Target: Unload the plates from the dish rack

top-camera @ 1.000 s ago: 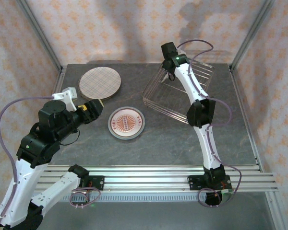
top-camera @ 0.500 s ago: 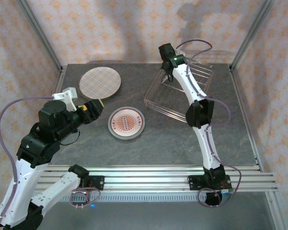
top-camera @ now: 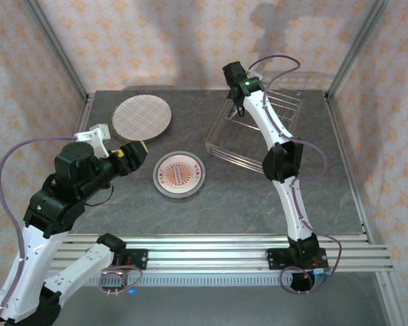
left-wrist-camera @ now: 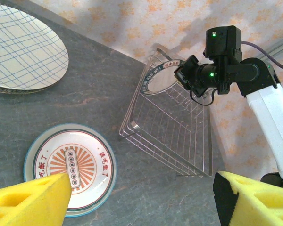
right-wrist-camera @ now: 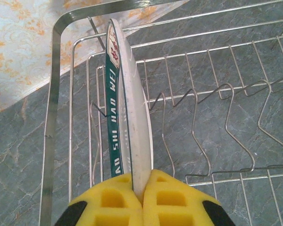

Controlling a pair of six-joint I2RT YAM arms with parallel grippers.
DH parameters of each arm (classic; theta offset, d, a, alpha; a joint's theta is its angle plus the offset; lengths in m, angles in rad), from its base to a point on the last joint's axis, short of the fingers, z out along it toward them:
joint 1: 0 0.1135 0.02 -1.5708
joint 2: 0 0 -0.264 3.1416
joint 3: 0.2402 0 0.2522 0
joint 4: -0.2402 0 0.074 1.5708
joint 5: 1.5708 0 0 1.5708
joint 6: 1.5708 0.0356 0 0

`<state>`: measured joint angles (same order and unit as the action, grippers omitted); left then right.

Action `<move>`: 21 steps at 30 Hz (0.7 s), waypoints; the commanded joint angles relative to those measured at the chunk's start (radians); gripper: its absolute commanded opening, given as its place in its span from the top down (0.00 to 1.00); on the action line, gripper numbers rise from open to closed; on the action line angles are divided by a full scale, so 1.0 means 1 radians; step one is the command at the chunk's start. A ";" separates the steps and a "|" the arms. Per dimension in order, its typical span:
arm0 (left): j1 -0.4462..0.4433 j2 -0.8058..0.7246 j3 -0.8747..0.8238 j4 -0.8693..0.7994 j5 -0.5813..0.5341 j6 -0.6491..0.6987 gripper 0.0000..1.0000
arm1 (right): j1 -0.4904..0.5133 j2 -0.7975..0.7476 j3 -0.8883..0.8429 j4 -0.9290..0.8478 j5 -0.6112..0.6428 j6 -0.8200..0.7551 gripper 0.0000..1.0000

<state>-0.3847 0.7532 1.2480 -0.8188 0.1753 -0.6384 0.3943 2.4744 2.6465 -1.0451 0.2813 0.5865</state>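
The wire dish rack [top-camera: 258,136] stands at the back right of the table. One white plate with a green lettered rim [right-wrist-camera: 131,117] stands on edge at the rack's left end, also seen from the left wrist camera [left-wrist-camera: 156,78]. My right gripper [right-wrist-camera: 142,188] is shut on that plate's top rim, its yellow pads pressed to both faces. Two plates lie flat on the table: a plaid beige one [top-camera: 141,117] at the back left and a white one with red shapes [top-camera: 179,174] in the middle. My left gripper [top-camera: 132,155] hovers open between those two, holding nothing.
The rest of the rack's wire prongs [right-wrist-camera: 212,99] stand bare. Patterned walls and metal posts [top-camera: 350,47] close in the table's back and sides. Bare grey tabletop [top-camera: 224,204] stretches in front of the rack and the middle plate.
The right gripper has shifted slightly left over the rack and pinched fully shut on the standing plate's rim. The left arm has stayed put.
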 commanded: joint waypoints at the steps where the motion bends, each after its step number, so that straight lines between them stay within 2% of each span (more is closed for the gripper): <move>1: -0.003 0.003 -0.012 0.027 0.013 -0.006 0.21 | 0.008 -0.113 0.061 0.042 0.061 -0.001 1.00; 12: -0.003 0.011 -0.013 0.043 0.021 -0.004 0.21 | 0.014 -0.146 0.073 -0.039 0.099 0.026 1.00; 21: -0.003 0.012 -0.016 0.065 0.027 -0.009 0.21 | 0.027 -0.247 0.033 -0.151 0.148 0.068 1.00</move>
<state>-0.3847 0.7635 1.2388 -0.7937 0.1841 -0.6384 0.4088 2.3322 2.6705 -1.1454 0.3531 0.6174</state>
